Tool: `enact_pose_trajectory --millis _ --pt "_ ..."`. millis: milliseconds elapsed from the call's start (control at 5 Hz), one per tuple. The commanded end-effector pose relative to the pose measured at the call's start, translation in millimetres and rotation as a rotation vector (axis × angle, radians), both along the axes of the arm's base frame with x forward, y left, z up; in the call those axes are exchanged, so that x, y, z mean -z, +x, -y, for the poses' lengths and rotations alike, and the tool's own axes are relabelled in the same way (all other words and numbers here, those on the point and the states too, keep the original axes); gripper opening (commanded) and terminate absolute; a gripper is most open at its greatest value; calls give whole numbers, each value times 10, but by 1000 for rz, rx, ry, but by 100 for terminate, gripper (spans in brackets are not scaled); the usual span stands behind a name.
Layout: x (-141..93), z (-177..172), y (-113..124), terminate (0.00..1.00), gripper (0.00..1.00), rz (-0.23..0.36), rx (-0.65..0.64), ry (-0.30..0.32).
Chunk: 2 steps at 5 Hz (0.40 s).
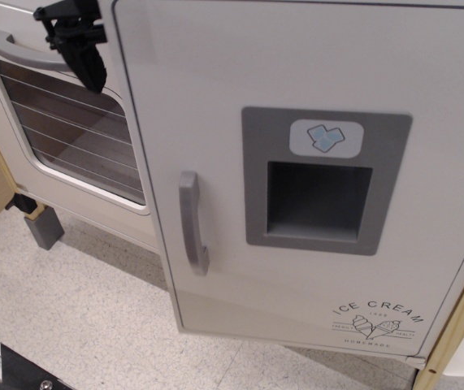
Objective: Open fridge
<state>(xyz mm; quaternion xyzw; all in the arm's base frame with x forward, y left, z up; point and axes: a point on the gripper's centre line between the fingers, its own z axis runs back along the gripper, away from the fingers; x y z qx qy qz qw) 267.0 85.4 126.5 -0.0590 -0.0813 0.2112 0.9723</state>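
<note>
The fridge (313,187) door fills the right side and is open a little, its left edge sticking out over the oven (61,130). The claw (81,49) is up in the top left corner; I cannot tell if it is wide or narrow. More swinging is left, I think.

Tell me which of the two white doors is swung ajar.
The fridge door, with the vertical grey handle and ice dispenser panel; the oven door with the wire-rack window sits flush.
</note>
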Motion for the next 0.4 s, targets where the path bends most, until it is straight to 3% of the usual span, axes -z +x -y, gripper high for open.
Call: enact_pose_trajectory --millis 0,200 --pt "-214 222 -339 0 100 29 124 6" --pt "-261 470 -482 0 100 40 182 15"
